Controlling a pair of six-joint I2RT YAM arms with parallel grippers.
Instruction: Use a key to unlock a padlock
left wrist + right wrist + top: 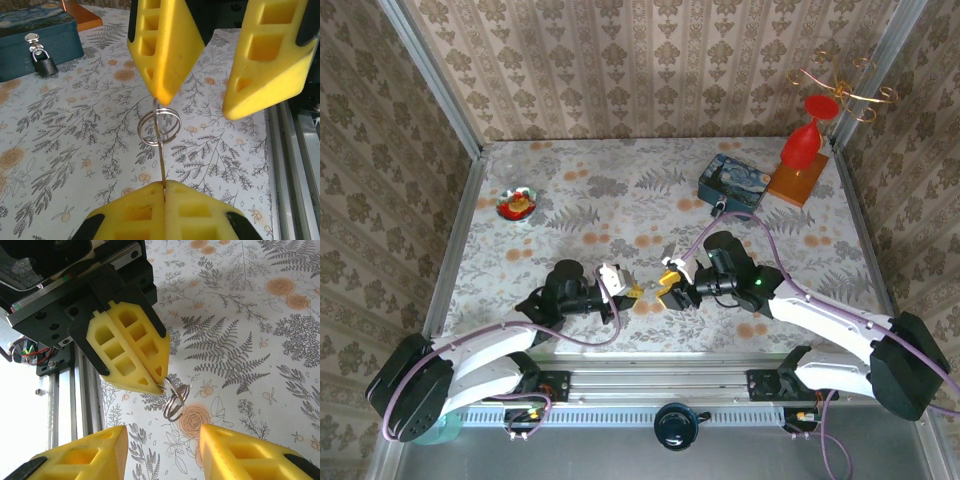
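Padlock (46,65) first, Ana: where is it?

It hangs from the hasp on the front of the blue painted tin (30,42), Ben. The dark body lies against the tin's wall, and the thin silvery shackle goes through the hasp. The tin sits toward the far right of the table (620,190), so the padlock is well apart from both arms.

And the key?

The left claw (164,186) is clenched on the key (161,155). It shows edge-on, as a thin metal blade standing up from between the pressed yellow fingers. A double key ring (159,126) hangs at its upper end.

What about the other arm?

The right claw (197,102) is partly open, with its fingers closing. It faces the left claw tip to tip, near the middle of the table's front. One finger's tip is still short of the key and the ring. The other finger stands off to the side.

And from the right wrist?

There the ring dangles at the left claw's closed tip, above the flowered table.
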